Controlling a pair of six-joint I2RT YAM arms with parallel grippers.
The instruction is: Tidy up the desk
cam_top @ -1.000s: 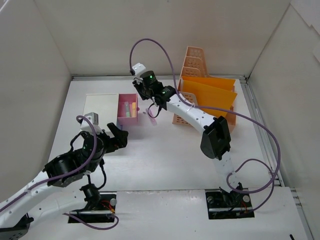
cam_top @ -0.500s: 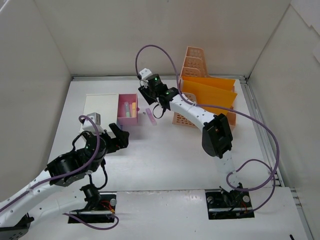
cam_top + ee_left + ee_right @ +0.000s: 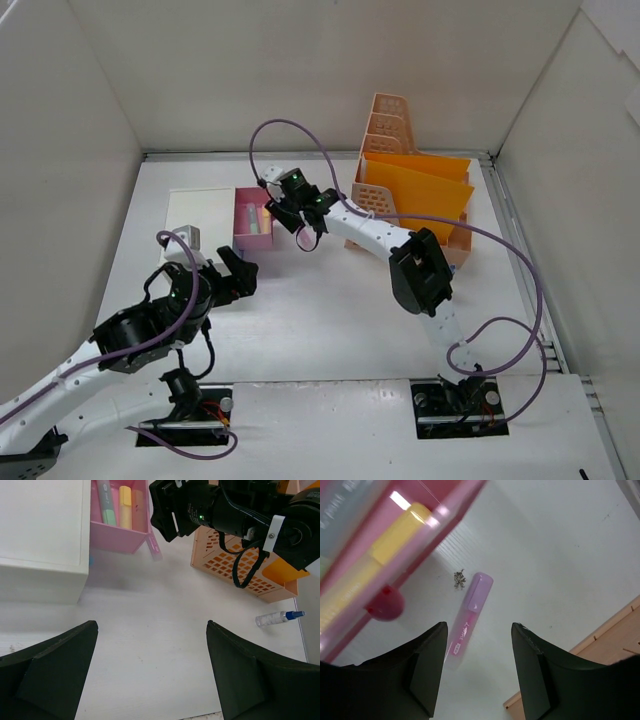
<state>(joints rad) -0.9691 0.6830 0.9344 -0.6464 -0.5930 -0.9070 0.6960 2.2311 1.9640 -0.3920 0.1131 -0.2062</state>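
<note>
1. The right end effector (image 3: 479, 630) is seen half open and empty, held low over the bench (image 3: 555, 535), just right of the pink drawer (image 3: 117, 534).
2. A pink highlighter (image 3: 469, 617) lies flat on the bench between its fingers. It runs lengthways and sits slightly closer to the drawer-side finger.
3. The risk is judged to be an off-centre descent. The closer finger could land on the barrel and flick it away, or the round barrel could roll out as the fingers close.
4. A second risk is the drawer. Its front wall and a red knob (image 3: 384, 605) stand just beside the highlighter, so a finger could be driven against them and the drawer pushed.
5. The drawer is pulled out of a white drawer unit (image 3: 40, 530) at the far left. A green and a yellow highlighter are already laid in it, leaving limited room.
6. The left end effector (image 3: 238, 272) is spread and also empty, hovering near the unit's near right corner. It is judged close enough to crowd a path towards the drawer.
7. A peach mesh file organiser (image 3: 225, 562) holding orange folders (image 3: 420, 180) stands to the far right, touching nothing else. A small clear bottle (image 3: 276, 618) with a blue cap lies near its near side.
8. The bench, the desk to be tidied, extends under everything.
</note>
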